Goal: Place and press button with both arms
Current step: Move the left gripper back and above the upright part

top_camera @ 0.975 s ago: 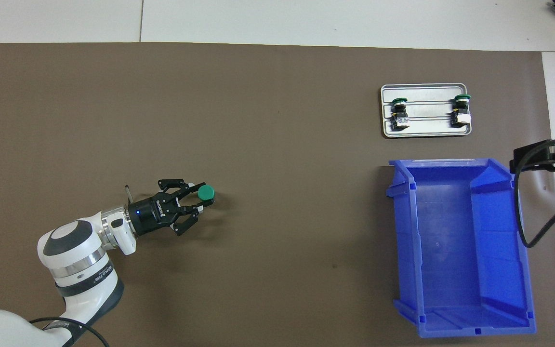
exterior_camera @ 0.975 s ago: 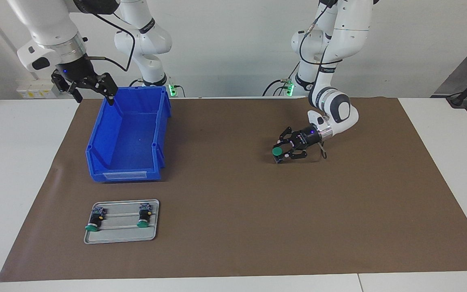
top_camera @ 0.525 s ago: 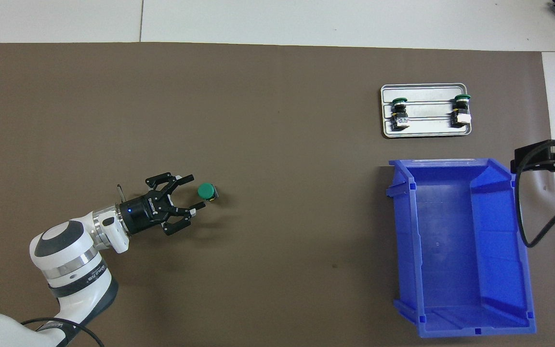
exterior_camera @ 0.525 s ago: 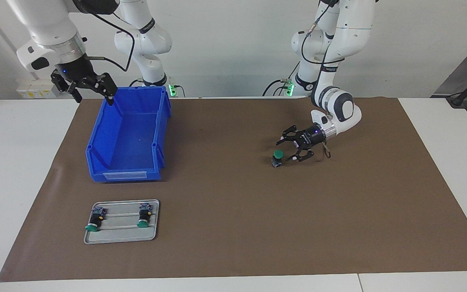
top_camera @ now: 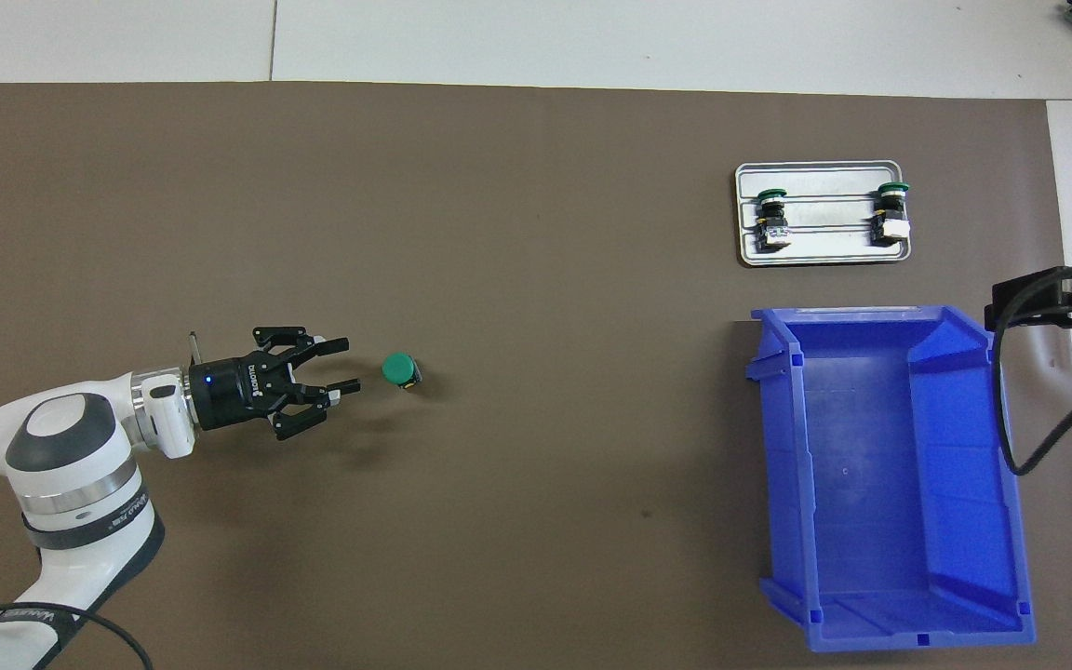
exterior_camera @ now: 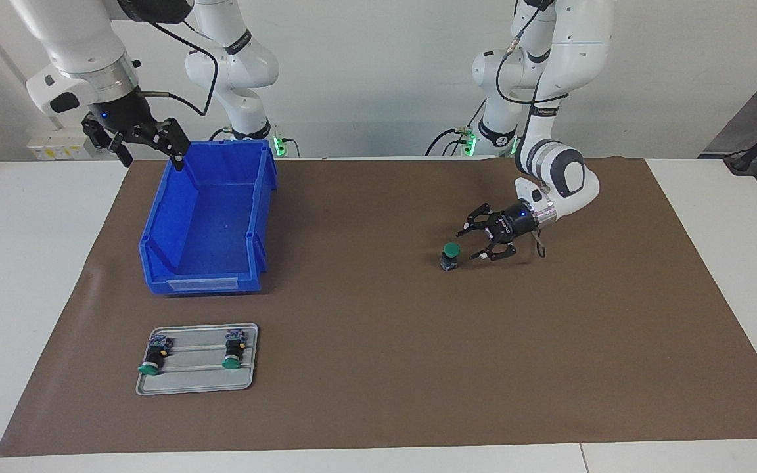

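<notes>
Button (exterior_camera: 449, 253) stands placed mid-frame; left tool (exterior_camera: 475, 242) gapes empty beside it; right tool (exterior_camera: 148, 146) open, waits upper left. Pressing comes next.

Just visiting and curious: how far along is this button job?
Placing looks done: one button stands green cap up on the brown mat, free of the open left tool beside it. Nothing is in hand. Pressing remains; the right tool waits open over the blue bin.

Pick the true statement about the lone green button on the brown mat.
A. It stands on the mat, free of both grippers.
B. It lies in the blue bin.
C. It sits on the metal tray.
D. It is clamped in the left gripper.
A: the button stands on the mat, with a gap between it and the open left gripper.
</notes>
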`<state>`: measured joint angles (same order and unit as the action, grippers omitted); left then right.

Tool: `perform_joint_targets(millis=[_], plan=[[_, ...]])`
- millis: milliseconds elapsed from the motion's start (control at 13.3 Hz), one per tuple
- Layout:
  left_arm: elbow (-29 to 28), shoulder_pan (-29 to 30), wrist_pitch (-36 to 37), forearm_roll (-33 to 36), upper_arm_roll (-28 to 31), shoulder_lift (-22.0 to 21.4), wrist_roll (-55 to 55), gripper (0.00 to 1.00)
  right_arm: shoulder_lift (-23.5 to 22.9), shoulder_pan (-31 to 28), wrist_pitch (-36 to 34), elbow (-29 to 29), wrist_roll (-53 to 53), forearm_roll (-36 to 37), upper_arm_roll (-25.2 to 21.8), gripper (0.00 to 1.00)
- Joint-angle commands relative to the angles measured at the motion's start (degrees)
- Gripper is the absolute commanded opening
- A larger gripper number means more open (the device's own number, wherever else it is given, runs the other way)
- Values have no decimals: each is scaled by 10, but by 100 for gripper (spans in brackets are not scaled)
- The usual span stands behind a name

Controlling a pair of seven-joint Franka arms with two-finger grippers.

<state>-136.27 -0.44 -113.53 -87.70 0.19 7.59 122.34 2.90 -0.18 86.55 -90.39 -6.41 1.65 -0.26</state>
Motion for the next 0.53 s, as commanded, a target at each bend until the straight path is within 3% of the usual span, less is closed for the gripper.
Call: perform_joint_targets(millis=[0, 300, 450], plan=[[12, -16, -83, 63, -7, -59, -150, 60, 21, -9, -12, -11, 15, -11, 1, 100], [26, -75, -172, 152, -10, -97, -386, 60, 26, -3, -15, -12, 15, -13, 3, 100], [26, -113, -219, 161, -10, -102, -469, 60, 27, -3, -16, -12, 15, -13, 3, 100]])
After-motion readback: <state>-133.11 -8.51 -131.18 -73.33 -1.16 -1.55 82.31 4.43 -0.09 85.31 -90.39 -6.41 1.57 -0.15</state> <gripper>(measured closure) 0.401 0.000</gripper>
